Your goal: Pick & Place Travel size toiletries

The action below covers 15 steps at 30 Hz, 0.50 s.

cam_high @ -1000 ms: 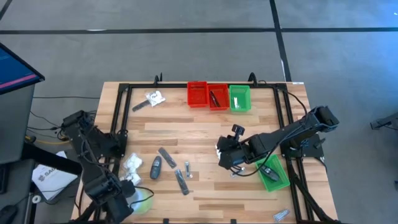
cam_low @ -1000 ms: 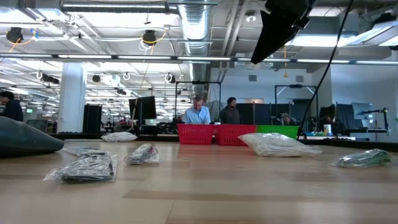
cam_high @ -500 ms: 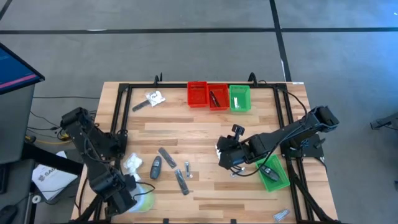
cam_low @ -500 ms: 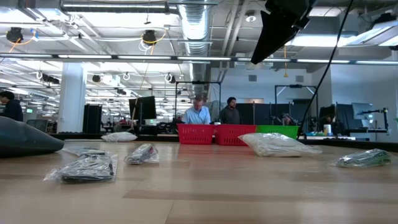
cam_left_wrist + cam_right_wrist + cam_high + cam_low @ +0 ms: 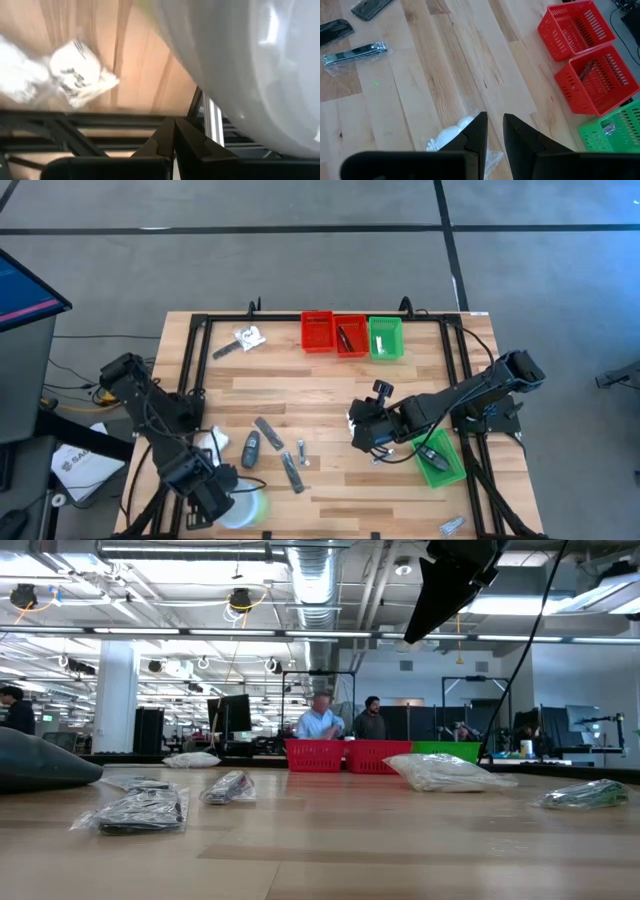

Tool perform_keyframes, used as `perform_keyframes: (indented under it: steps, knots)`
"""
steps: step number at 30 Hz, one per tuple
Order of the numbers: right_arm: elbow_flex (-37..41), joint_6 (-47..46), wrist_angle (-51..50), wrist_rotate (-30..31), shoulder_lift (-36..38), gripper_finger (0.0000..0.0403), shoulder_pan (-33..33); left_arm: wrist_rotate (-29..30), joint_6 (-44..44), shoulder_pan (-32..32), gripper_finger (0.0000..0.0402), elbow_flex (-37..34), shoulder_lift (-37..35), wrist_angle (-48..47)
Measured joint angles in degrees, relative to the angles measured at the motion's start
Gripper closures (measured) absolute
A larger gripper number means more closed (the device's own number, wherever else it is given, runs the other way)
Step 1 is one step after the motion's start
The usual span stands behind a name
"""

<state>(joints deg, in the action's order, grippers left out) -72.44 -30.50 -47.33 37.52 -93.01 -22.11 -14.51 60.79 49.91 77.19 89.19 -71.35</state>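
High view: three bins are lined up at the far edge of the table [image 5: 330, 390]. One red bin [image 5: 317, 332] looks empty. A dark stick [image 5: 345, 337] is seen in the other red bin [image 5: 356, 348], and a small white piece [image 5: 379, 344] is seen in the green bin [image 5: 387, 327]. One more dark piece [image 5: 432, 454] is seen on a green holder [image 5: 447, 471] at the right side. So only a little of the job seems to be done. Many toiletries are left out on the wood: a white packet [image 5: 250, 336] near the far edge, a dark oval [image 5: 251, 448], a grey stick [image 5: 267, 430], a silvery sachet [image 5: 301, 450], a long wrapped stick [image 5: 293, 473] and a crinkly packet [image 5: 210, 443] near the left arm. The right gripper [image 5: 362, 432] is held up over the middle of the table, above another white packet [image 5: 451, 136]. Its fingers are kept a little apart, and nothing is seen between them, so this packet is probably not picked up yet. The left gripper [image 5: 215, 498] is squeezed closed with nothing in it, right beside the big round tub [image 5: 250, 508] at the near edge. Most of the sorting is judged to be left.
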Motion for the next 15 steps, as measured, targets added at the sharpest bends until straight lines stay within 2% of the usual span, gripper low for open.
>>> perform_keyframes:
  steps: [8,15]
  knots:
    - [0.0,0.0,0.0,0.0,0.0,0.0349,0.0,5.1,-5.8,-1.0,0.0401,0.0,0.0,3.2]
    - [0.0,0.0,0.0,0.0,0.0,0.0349,0.0,6.1,-8.8,-1.7,0.0401,0.0,-0.1,9.0]
